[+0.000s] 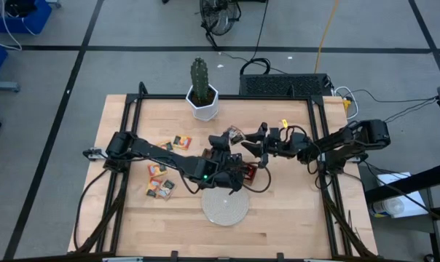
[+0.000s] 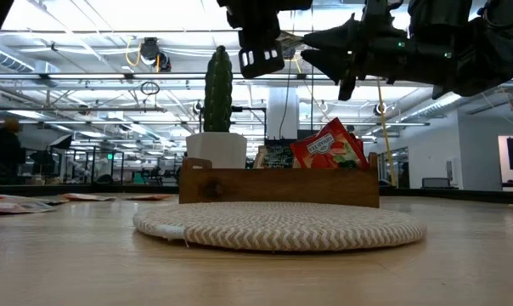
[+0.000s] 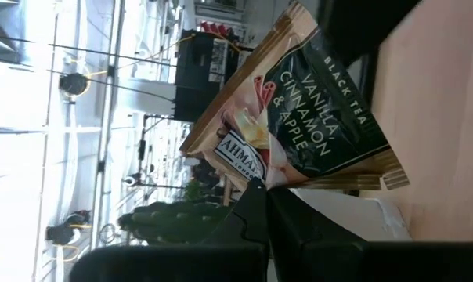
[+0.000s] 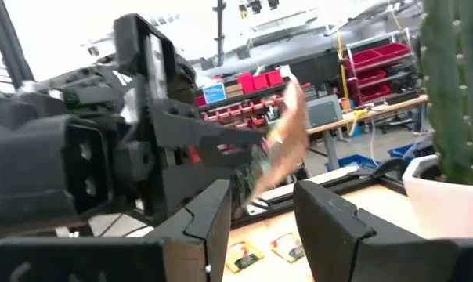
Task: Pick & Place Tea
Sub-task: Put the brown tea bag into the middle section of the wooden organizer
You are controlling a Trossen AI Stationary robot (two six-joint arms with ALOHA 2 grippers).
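Note:
My left gripper point(image 1: 232, 138) hovers over the brown wooden tray point(image 1: 250, 173) and is shut on a dark green tea sachet point(image 3: 299, 117), printed "Vanilla, Cinnamon & Apple". My right gripper point(image 4: 256, 227) is open and empty, just right of the left one, and faces the held sachet point(image 4: 283, 133). Red sachets point(image 2: 329, 149) stand on edge in the tray's right compartment. More sachets point(image 1: 159, 180) lie flat on the table to the left. The round woven disc point(image 1: 225, 207) lies flat in front of the tray. My left gripper pinches the green sachet between its two fingers point(image 3: 256, 205) at one edge, near its pale printed part point(image 3: 256, 168). The sachet is lifted clear above the tray and sticks out beyond the fingertips, tilted point(image 4: 287, 117).
A potted cactus point(image 1: 201, 91) stands at the table's far edge behind the tray. Several sachets point(image 1: 178, 143) lie left of the grippers. The black frame rails point(image 1: 322, 145) run along the table's sides. Bare wood lies near the right and near edges.

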